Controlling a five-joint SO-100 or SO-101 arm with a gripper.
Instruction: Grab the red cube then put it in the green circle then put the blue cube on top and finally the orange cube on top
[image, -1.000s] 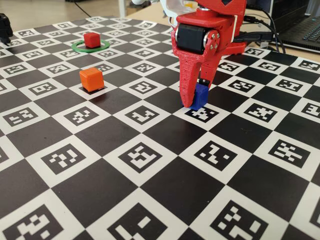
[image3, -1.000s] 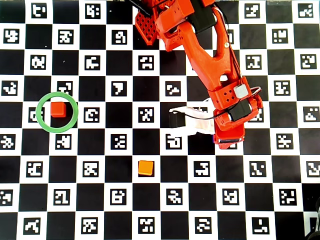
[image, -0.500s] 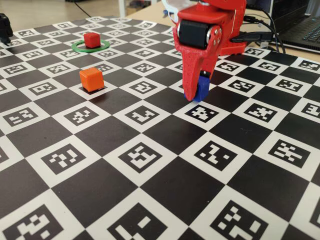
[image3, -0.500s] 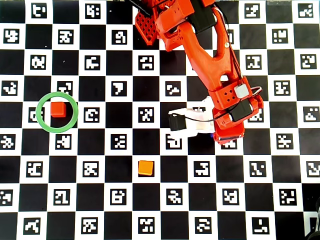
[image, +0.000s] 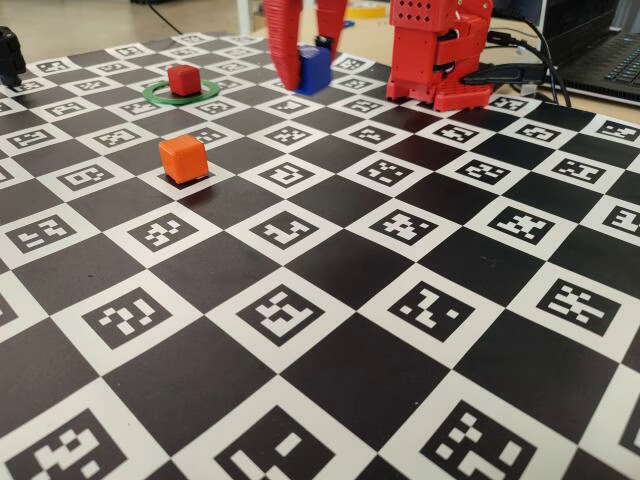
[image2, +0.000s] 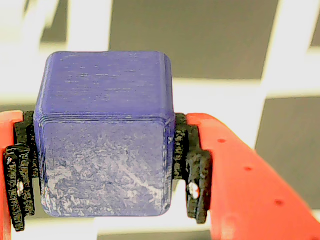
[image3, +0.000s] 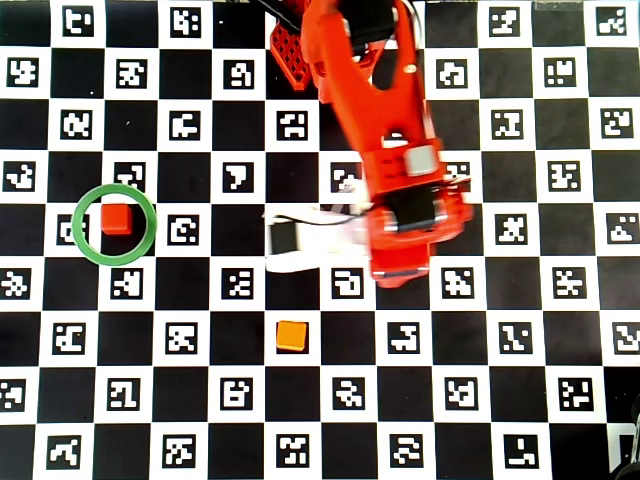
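My red gripper (image: 305, 75) hangs in the air at the back of the board, shut on the blue cube (image: 316, 68). The wrist view shows the blue cube (image2: 105, 135) pinched between both black pads (image2: 192, 170), clear of the board. From overhead the gripper (image3: 400, 270) hides that cube. The red cube (image: 184, 79) sits inside the green circle (image: 180, 103), left of the gripper; overhead, the red cube (image3: 117, 218) lies a little above the centre of the green circle (image3: 78, 228). The orange cube (image: 184, 158) stands alone on the board, also seen overhead (image3: 291, 335).
The checkered marker board (image: 330, 370) covers the table. The arm's base (image: 440, 50) stands at the back, with cables and a laptop (image: 610, 60) to the right. A black object (image: 8, 55) sits at the far left edge.
The gripper has lifted the blue cube off the board and carried it left in the overhead view, toward the green circle. The red and orange cubes have not moved.
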